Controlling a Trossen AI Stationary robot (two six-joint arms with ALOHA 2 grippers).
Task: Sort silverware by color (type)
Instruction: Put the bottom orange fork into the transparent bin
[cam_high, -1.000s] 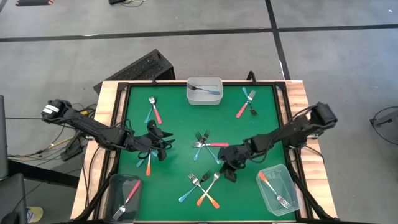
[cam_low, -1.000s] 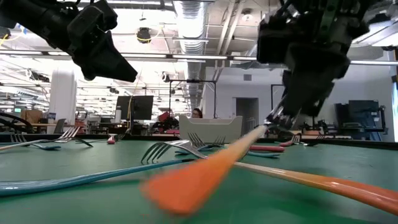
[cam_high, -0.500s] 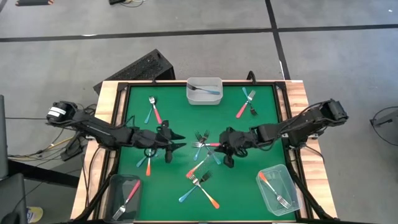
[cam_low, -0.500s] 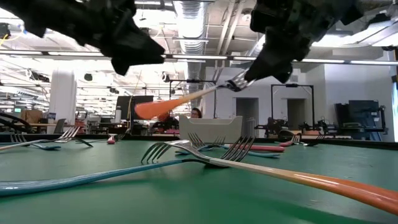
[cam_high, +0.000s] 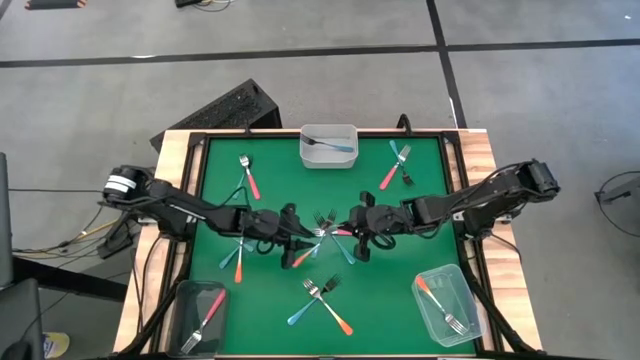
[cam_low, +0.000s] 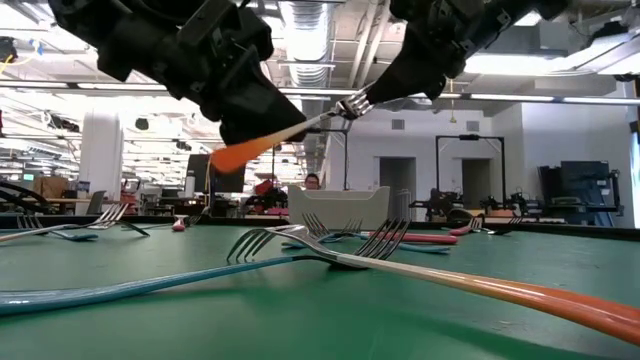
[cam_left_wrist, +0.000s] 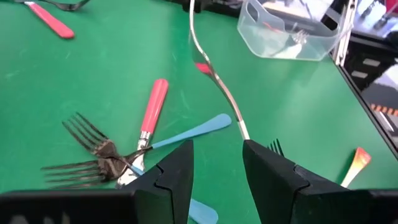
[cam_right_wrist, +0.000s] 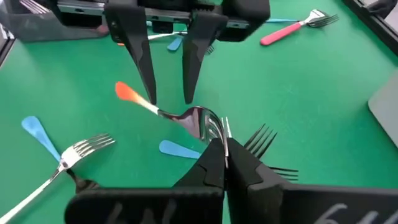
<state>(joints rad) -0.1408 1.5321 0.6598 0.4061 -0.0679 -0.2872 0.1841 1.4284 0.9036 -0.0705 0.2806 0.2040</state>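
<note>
My right gripper (cam_high: 347, 232) is shut on an orange-handled fork (cam_low: 290, 132), raised above the middle of the green mat. The fork's handle slopes down toward my left gripper (cam_high: 303, 243). That gripper is open (cam_left_wrist: 217, 168), the fork's thin shaft (cam_left_wrist: 217, 81) crossing at the tip of one finger, not between the two; I cannot tell whether a finger touches it. The orange end (cam_right_wrist: 124, 92) sticks out past them. Other silverware lies loose on the mat: a blue and pink pile (cam_high: 325, 222) under the grippers, and a blue and an orange fork crossed (cam_high: 322, 302) nearer the front. My right gripper pinches the fork's tine end (cam_right_wrist: 219, 129) between its two shut fingers, slanting down from the table's right side and roughly in line with the fork. The fork is lifted clear of the mat, its orange end (cam_low: 235, 155) lower than its tines.
Three containers stand on the mat: one at the far edge (cam_high: 328, 146) with a blue fork, one near left (cam_high: 200, 305) with a pink fork, one near right (cam_high: 445, 305) with an orange fork. More forks lie far left (cam_high: 247, 177), far right (cam_high: 397, 165) and left (cam_high: 235, 262).
My right gripper has lifted the orange fork from the near pile, carried it up and toward the table's middle, and turned so that the handle points left. My left gripper has moved right toward the fork and tipped down, so its open fingers now stand beside the handle.
</note>
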